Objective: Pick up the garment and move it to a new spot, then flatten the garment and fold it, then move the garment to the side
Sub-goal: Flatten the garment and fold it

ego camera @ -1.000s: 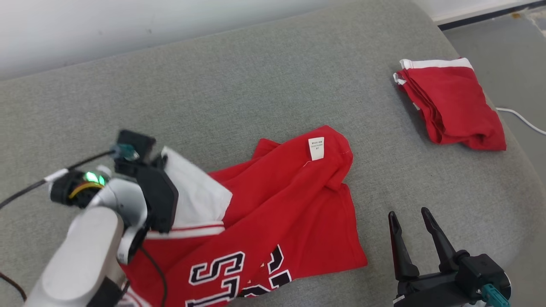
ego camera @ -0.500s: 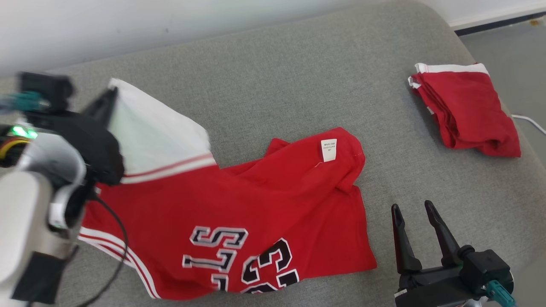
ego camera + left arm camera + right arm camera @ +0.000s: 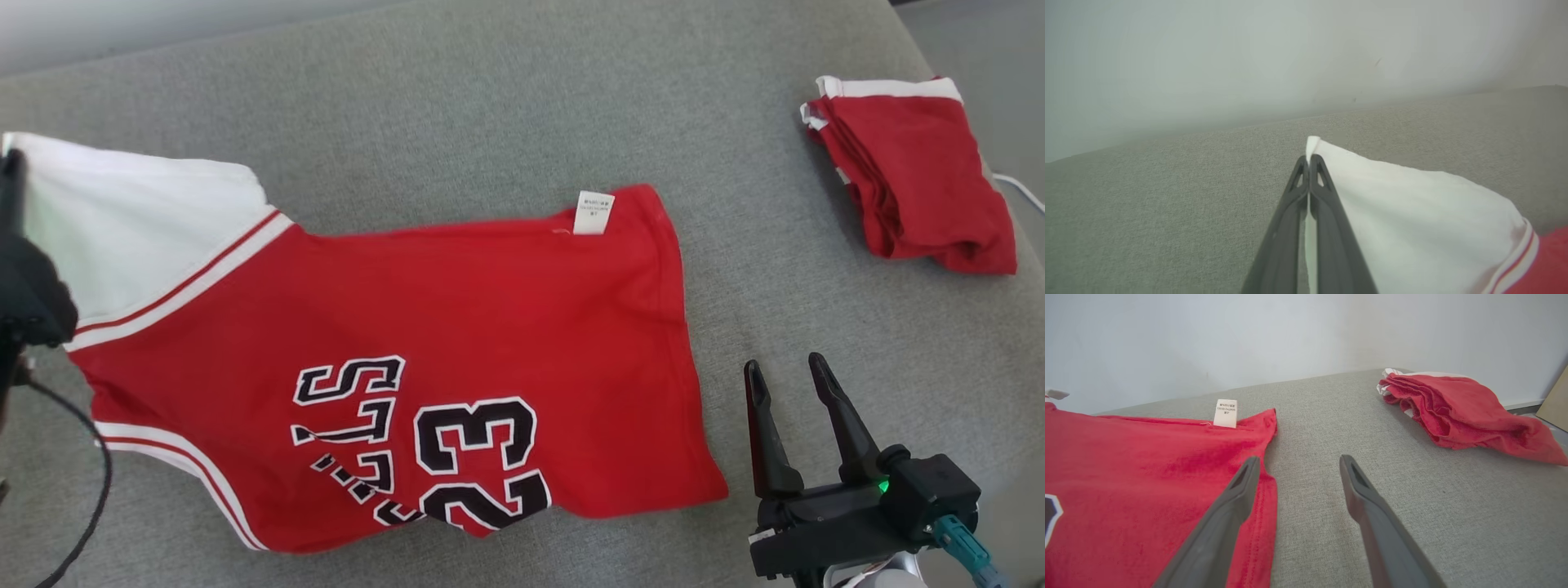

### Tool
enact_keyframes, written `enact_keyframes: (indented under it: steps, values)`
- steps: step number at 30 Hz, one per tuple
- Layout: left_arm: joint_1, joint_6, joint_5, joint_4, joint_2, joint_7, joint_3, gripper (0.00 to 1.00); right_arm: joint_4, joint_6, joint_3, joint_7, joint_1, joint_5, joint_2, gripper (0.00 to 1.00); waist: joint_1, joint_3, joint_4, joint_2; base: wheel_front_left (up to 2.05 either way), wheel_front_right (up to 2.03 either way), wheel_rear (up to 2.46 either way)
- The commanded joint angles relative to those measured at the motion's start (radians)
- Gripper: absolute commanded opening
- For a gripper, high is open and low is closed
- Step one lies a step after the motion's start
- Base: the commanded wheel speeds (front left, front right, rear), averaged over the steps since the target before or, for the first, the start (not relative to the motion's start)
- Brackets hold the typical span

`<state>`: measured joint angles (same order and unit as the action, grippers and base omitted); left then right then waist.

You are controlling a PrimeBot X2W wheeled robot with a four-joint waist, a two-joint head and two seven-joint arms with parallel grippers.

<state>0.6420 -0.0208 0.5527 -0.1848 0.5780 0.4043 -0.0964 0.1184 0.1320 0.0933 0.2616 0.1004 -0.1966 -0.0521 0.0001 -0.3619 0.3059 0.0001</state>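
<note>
Left gripper (image 3: 1309, 162) is clamped on the white sleeve (image 3: 1412, 212) of the red cotton jersey (image 3: 457, 318), spread left-centre on the grey upholstered cushion (image 3: 490, 98); likely light and floppy, best gripped at corners. Right gripper (image 3: 784, 367) gapes empty beside its hem.

The head view crops the left hand (image 3: 11, 175), and the label (image 3: 593, 212) is illegible.
</note>
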Motion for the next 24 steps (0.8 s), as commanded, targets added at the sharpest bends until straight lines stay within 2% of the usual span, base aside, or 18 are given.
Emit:
enact_keyframes:
  steps: [1,9,14,15,16,20,24]
  values:
    - [-0.018,-0.008,-0.004,-0.001,0.006,-0.011,0.008,0.00,-0.001,-0.003,0.003,0.004,0.007,-0.008,0.003,1.00,-0.0001,-0.023,0.002,-0.0001,0.00,0.00,0.00]
    - [-0.052,-0.048,-0.043,-0.058,0.002,-0.081,0.014,0.00,0.001,-0.003,0.016,0.004,0.024,0.005,0.003,1.00,-0.0001,-0.043,0.000,-0.0001,0.00,0.00,0.00]
    - [-0.079,-0.074,-0.059,-0.126,-0.027,-0.127,-0.002,0.01,0.007,-0.003,0.025,0.004,0.028,0.016,0.002,1.00,-0.0001,-0.028,-0.001,-0.0001,0.00,0.00,0.00]
    - [-0.085,-0.071,-0.066,-0.136,-0.030,-0.140,-0.008,0.44,0.008,-0.003,0.026,0.004,0.024,0.017,0.003,1.00,-0.0001,-0.022,-0.002,-0.0001,0.00,0.00,0.00]
    - [-0.090,-0.068,-0.068,-0.148,-0.036,-0.153,-0.014,1.00,0.010,-0.003,0.027,0.004,0.020,0.021,0.003,1.00,-0.0001,-0.014,-0.004,-0.0001,0.00,0.00,0.00]
    - [-0.119,-0.051,-0.062,-0.182,-0.077,-0.219,-0.032,1.00,0.021,-0.003,0.018,0.004,0.007,0.034,0.002,1.00,-0.0001,0.029,-0.020,-0.0001,0.00,0.00,0.00]
    - [-0.176,-0.049,-0.067,-0.184,-0.125,-0.342,-0.041,1.00,0.030,-0.003,0.010,0.004,-0.010,0.041,-0.011,1.00,-0.0001,0.088,-0.052,-0.0001,0.00,0.00,0.00]
